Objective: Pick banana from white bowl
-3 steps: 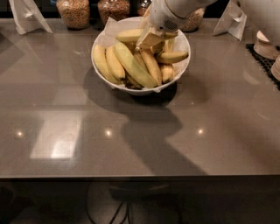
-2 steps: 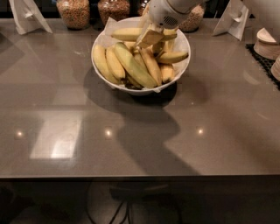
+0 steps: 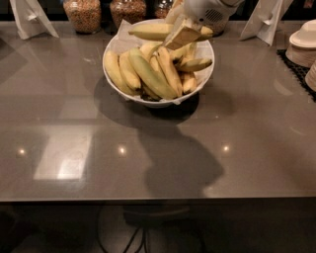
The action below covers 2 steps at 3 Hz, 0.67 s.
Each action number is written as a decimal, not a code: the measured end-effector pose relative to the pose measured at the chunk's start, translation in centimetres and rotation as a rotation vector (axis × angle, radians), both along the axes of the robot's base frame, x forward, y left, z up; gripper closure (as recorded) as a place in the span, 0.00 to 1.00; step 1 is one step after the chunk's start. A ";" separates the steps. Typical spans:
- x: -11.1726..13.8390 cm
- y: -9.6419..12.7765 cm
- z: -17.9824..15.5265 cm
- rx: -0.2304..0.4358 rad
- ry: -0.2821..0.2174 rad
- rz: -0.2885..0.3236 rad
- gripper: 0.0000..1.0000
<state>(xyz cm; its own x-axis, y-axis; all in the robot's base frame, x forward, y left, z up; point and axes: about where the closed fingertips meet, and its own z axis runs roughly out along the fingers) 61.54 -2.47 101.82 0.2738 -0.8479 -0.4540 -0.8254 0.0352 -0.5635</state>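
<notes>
The white bowl (image 3: 159, 102) stands at the back middle of the grey counter, with white paper at its rim and several bananas inside. My gripper (image 3: 181, 34) hangs over the bowl's far side. It is shut on the banana (image 3: 149, 31), a long pale-yellow one held level just above the others. A long greener-yellow banana (image 3: 150, 76) lies in the bowl, with shorter ones around it. The arm's white wrist (image 3: 210, 9) enters from the top edge.
Glass jars (image 3: 82, 13) of dry food stand behind the bowl. White card stands sit at the back left (image 3: 28, 17) and back right (image 3: 266, 20). A stack of small white dishes (image 3: 304, 47) rests on a black mat (image 3: 296, 66) at the right edge.
My gripper has risen from among the bananas with one banana in it. That banana now hangs level above the bowl instead of lying in the pile.
</notes>
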 end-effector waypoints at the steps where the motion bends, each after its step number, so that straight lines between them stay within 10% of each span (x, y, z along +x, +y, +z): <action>1: -2.9 -1.8 1.3 0.002 0.004 0.004 1.00; 2: -4.4 -2.8 2.0 0.003 0.006 0.007 1.00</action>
